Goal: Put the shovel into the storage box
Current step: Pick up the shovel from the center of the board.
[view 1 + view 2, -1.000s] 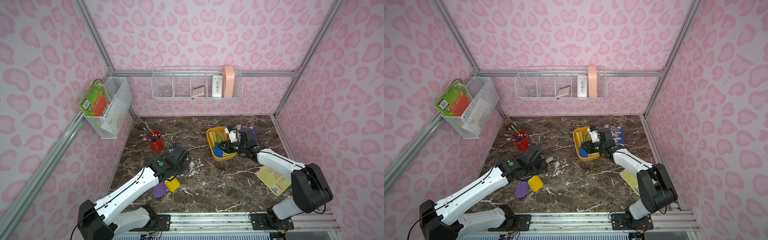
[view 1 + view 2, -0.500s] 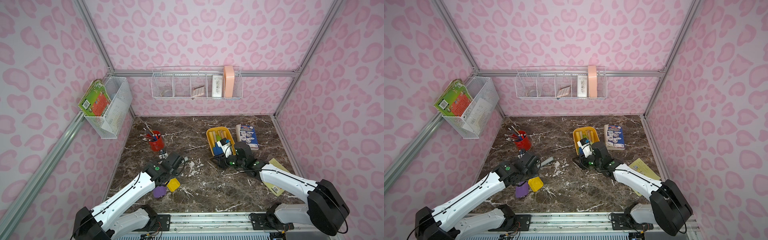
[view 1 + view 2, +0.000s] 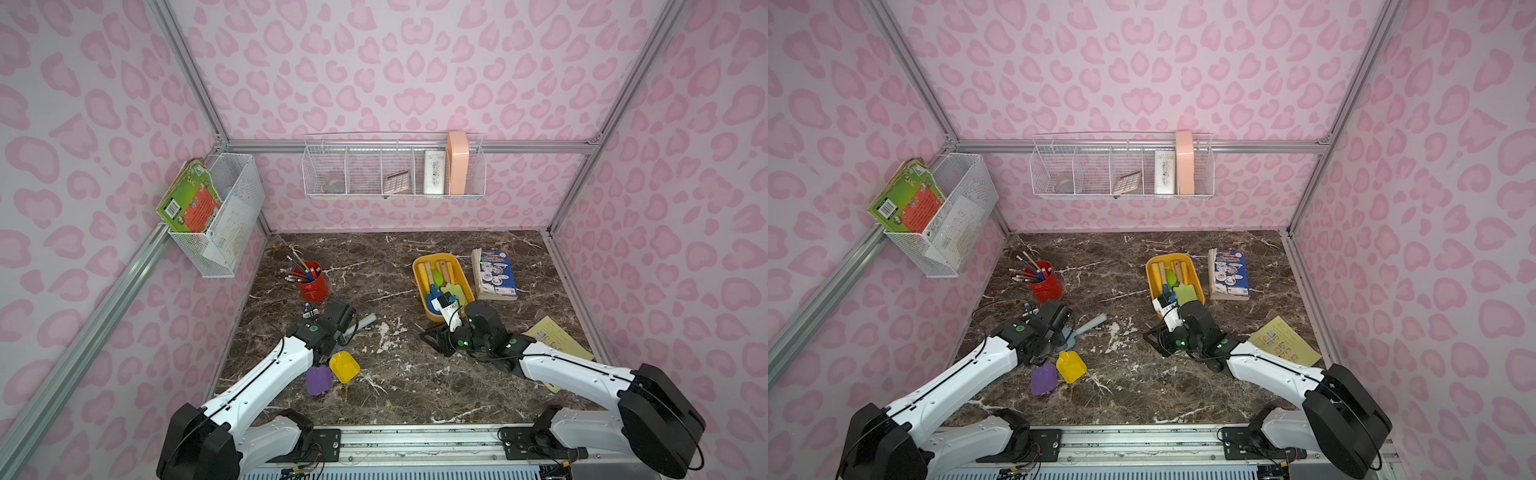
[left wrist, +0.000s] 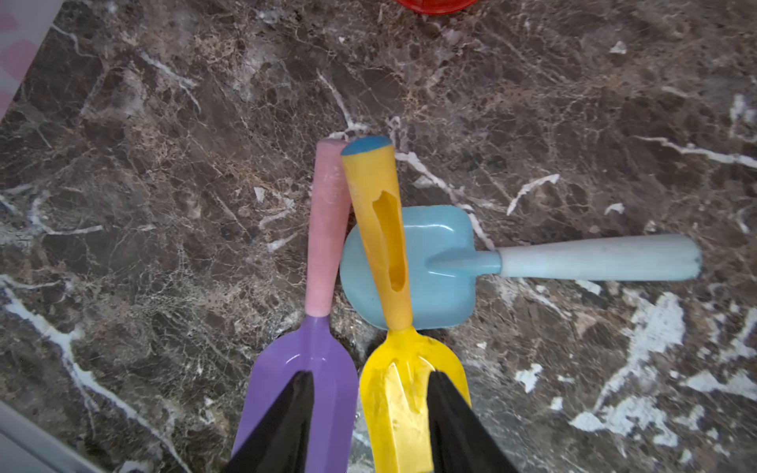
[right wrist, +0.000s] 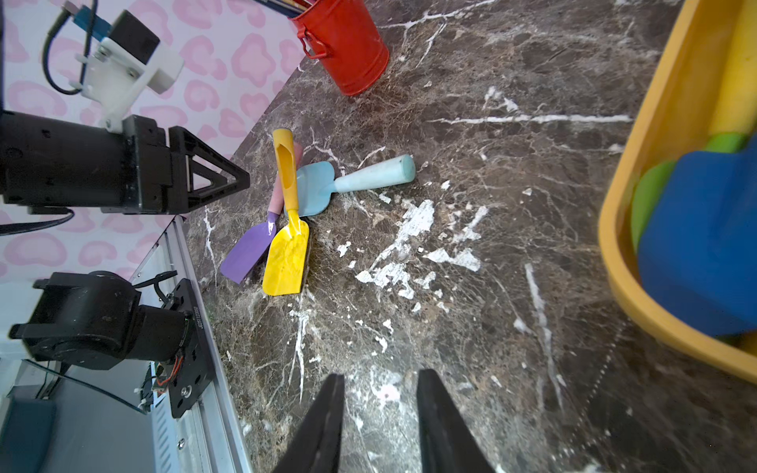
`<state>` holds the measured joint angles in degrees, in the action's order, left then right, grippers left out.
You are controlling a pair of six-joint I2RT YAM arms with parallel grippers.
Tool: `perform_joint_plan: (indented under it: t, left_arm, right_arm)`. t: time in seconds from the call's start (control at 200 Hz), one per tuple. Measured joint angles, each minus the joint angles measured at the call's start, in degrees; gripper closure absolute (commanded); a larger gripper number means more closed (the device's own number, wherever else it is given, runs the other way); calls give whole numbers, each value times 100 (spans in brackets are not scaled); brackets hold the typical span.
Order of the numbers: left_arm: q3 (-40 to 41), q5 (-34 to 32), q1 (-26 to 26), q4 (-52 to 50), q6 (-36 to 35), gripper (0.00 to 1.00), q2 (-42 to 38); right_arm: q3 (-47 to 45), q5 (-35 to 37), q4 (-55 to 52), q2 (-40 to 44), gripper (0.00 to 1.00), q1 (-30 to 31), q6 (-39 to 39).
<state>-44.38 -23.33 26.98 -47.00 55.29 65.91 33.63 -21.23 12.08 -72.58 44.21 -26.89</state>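
At about 7 o'clock on the marble table (image 3: 415, 386), the blades of the purple shovel (image 4: 311, 327) and the yellow shovel (image 4: 389, 262) are found side by side. The left gripper (image 4: 370, 376) is poised directly above them, jaws parted and nothing gripped. Both handles are laid pointing toward roughly 11 o'clock. The light blue shovel (image 4: 450, 262) is turned across them, with its handle toward 2 o'clock. The left arm is judged much the nearer, and a grip across one handle seems to be called for.

Farther in, the right gripper (image 5: 381, 374) is held over bare marble, its jaws likewise apart and empty. The storage box (image 3: 436, 255) is set at 1 o'clock, well apart from the loose shovels, with several shovels already inside.

Only in the two wrist views is the yellow handle shown lying over the light blue blade. In both top views that crossing is hidden beneath the arm.
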Motion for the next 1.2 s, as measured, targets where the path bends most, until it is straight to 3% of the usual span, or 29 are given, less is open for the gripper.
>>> perform_joint_plan:
  t: [0.395,0.755,1.065,1.2]
  left_arm:
    - [-63,138,-610,542,-39,50,815]
    - [-87,212,-680,898,-127,50,1390]
    - [-83,251,-726,1060,-131,56,1683]
    - [-72,267,-726,1108,-149,64,1757]
  right_arm:
    - [-144,57,109,63,67,79,-133]
    - [-155,66,125,96,67,79,-133]
    - [-155,105,101,184,67,79,-131]
    - [-144,105,79,197,67,79,-129]
